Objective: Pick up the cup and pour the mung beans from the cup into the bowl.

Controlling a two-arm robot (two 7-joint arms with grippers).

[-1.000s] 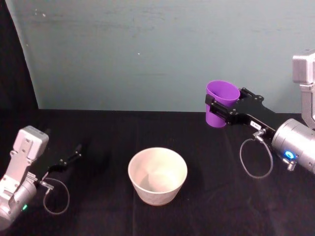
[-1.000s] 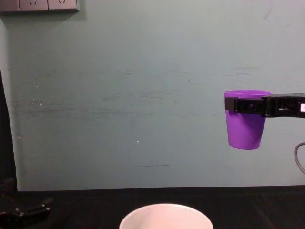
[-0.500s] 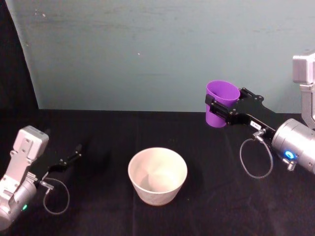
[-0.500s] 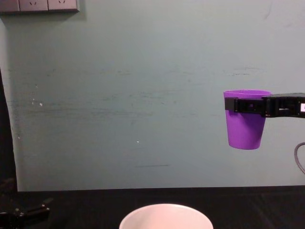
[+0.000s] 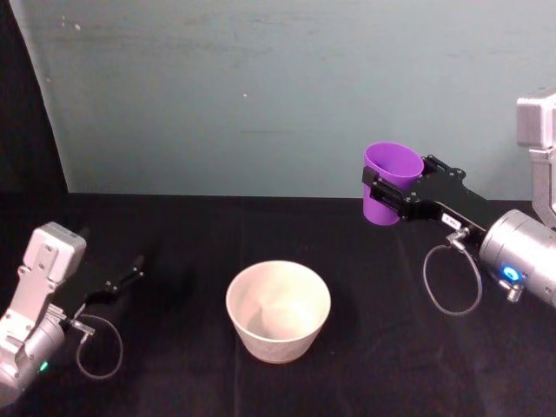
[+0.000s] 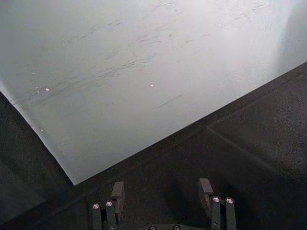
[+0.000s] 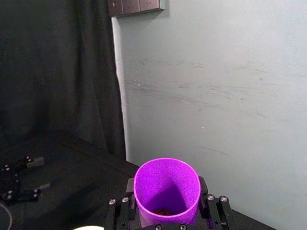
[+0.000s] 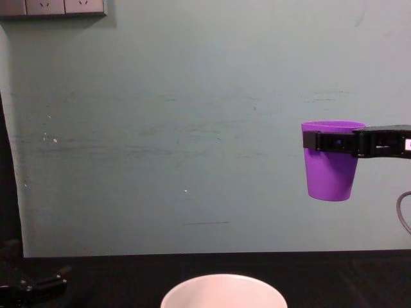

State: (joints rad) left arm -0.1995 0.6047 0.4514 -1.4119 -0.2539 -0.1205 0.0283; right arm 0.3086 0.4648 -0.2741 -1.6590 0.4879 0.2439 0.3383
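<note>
A black cloth covers the worktop [image 5: 391,365], and behind it stands a pale blue-green wall [image 5: 261,87], scuffed with faint streaks and specks. A dark curtain [image 5: 26,130] hangs at the left edge of the wall, and a row of grey switch plates [image 8: 51,6] sits high on the wall at the left in the chest view. The bowl [image 5: 276,343] rests upright on the worktop near the middle, at the near side. The right end effector [image 5: 393,187] is raised above the worktop to the right of the bowl and farther back, its black fingers clasped around the cup [image 5: 380,208] just below the rim. The cup is upright and off the surface, with the wall behind it. In the right wrist view a small dark heap of mung beans [image 7: 163,211] lies at the bottom of the cup. A thin cable loop [image 5: 452,282] hangs under the right arm. The left end effector [image 6: 161,191] sits low over the worktop at the far left, well apart from the bowl, its two fingers spread with nothing between them.
</note>
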